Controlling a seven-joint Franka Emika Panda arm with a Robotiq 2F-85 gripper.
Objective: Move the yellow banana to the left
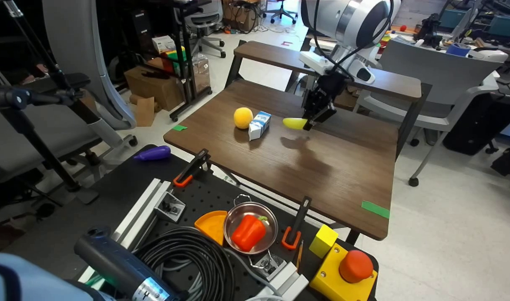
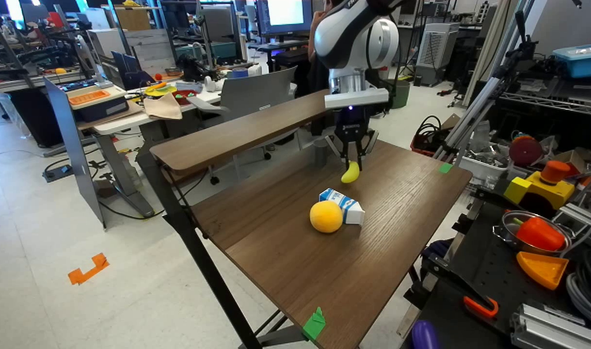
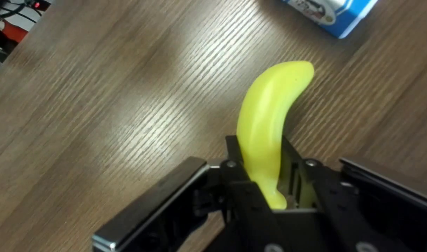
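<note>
The small curved yellow banana (image 1: 294,123) is held up off the brown table (image 1: 342,167); its shadow lies on the tabletop below. My gripper (image 1: 312,121) is shut on the banana near its stem end. In an exterior view the banana (image 2: 350,173) hangs tilted below the gripper (image 2: 352,160). In the wrist view the banana (image 3: 264,108) sits between both fingers of the gripper (image 3: 259,143). Its stem end lies back toward the palm and its rounded tip points out past the fingertips.
A blue-and-white carton (image 1: 260,124) lies on the table beside a round yellow-orange fruit (image 1: 243,118). The carton's corner shows in the wrist view (image 3: 334,15). A raised shelf (image 1: 275,55) runs along one table edge. A black cart with a pot (image 1: 250,228) adjoins the opposite edge.
</note>
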